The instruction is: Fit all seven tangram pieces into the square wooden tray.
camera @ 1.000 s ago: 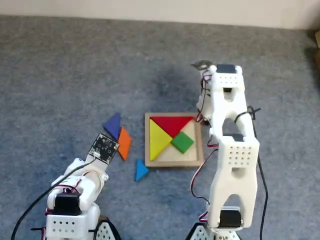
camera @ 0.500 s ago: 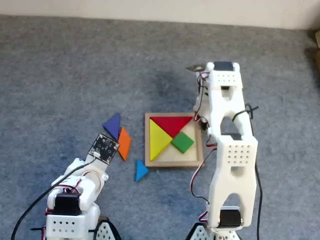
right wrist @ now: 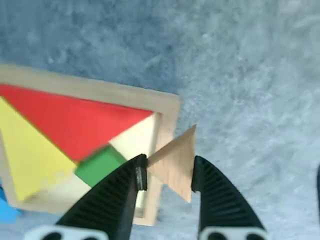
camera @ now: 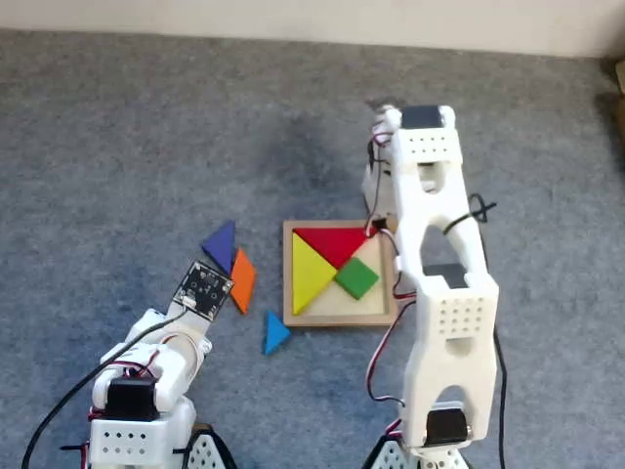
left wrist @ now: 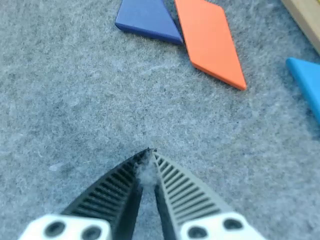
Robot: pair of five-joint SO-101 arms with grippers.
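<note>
Right gripper (right wrist: 169, 167) clamped on a tan triangle (right wrist: 175, 159), over the tray's (right wrist: 167, 120) rim by its far right corner. In the tray: red triangle (right wrist: 75, 120), yellow triangle (right wrist: 30, 155), green square (right wrist: 102, 165). Left gripper (left wrist: 149, 152) pinched together, empty, low over the carpet (left wrist: 75, 100) near an orange piece (left wrist: 210, 42) and a blue triangle (left wrist: 147, 17).

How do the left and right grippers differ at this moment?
The left gripper is shut on nothing; the right gripper grips a tan triangle. The left gripper is over bare carpet, short of the orange piece; the right gripper is at a corner of the wooden tray. Both point downward.
</note>
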